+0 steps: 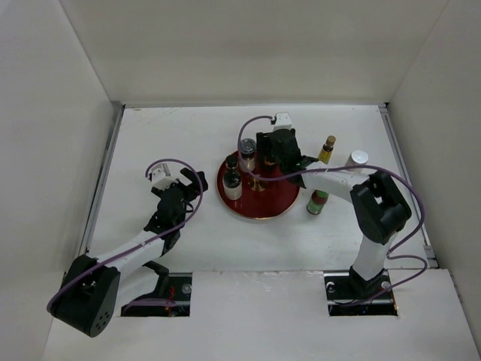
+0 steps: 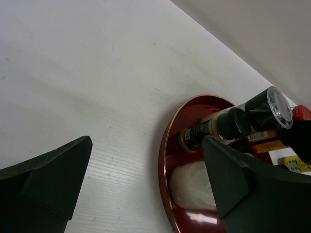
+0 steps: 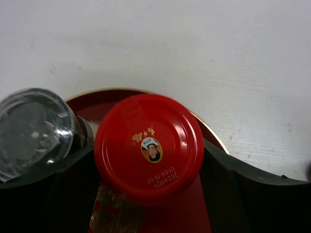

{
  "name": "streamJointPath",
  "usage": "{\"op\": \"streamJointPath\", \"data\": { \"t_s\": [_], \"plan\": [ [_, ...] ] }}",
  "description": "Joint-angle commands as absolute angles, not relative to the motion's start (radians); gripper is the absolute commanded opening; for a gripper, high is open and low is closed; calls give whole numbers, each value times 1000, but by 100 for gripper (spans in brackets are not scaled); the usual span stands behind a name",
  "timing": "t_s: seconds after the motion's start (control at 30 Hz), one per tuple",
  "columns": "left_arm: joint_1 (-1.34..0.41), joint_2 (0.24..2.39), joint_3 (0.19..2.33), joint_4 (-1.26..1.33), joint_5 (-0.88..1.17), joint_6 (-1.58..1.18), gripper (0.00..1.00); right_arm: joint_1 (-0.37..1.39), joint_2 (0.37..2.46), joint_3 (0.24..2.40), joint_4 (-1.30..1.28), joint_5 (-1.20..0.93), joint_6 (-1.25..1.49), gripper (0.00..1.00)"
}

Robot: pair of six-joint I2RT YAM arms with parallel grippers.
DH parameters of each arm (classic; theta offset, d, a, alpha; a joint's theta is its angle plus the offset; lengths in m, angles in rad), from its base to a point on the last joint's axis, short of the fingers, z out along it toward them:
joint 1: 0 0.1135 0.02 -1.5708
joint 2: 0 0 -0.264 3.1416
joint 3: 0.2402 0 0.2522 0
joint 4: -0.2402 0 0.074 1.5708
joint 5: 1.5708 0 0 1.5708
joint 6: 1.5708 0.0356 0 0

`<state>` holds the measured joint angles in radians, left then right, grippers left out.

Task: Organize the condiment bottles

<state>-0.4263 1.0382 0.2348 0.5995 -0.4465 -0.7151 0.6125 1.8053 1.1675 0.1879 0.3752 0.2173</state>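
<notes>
1. Currently the round red tray [image 1: 257,216] sits mid-table, with the right gripper [image 1: 275,156] over its far part.
2. Right wrist view: the red-lidded jar [image 3: 148,145] stands on the tray between the two fingers. The jaws straddle it widely. Cannot tell whether the pads press it or stand just clear.
3. A clear-capped shaker [image 3: 34,128] stands just left of the jar, also on the tray.
4. A black-capped bottle [image 1: 233,180] with a white label stands on the tray's left side.
5. Right of the tray, on the table [image 1: 173,135]: a yellow-capped bottle [image 1: 326,149] farthest, a white-capped bottle [image 1: 358,158] partly behind the right arm, and a red-and-green bottle [image 1: 318,201] nearest.
6. The left gripper [image 1: 194,183] hangs left of the tray over bare table, jaws wide apart, nothing between them.
</notes>
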Motion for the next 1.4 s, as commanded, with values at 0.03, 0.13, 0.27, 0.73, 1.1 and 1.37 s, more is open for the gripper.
{"op": "streamJointPath", "data": {
  "t_s": [0.03, 0.13, 0.27, 0.73, 1.1, 1.37],
  "plan": [
    [-423, 1037, 229, 653, -425, -726, 100, 625, 1727, 1164, 322, 410, 232, 88],
    [-424, 1034, 229, 653, -431, -726, 100, 634, 1634, 1128, 296, 426, 233, 96],
    [-423, 1035, 229, 653, -423, -727, 100, 642, 1461, 1059, 252, 468, 238, 98],
    [-427, 1046, 232, 655, -410, -732, 100, 657, 853, 652, -63, 905, 348, 100],
    [-418, 1055, 235, 653, -403, -733, 99, 668, 966, 607, -57, 804, 485, 68],
    [-421, 1058, 236, 655, -397, -733, 98, 691, 945, 630, -35, 876, 463, 26]
  ]
}}
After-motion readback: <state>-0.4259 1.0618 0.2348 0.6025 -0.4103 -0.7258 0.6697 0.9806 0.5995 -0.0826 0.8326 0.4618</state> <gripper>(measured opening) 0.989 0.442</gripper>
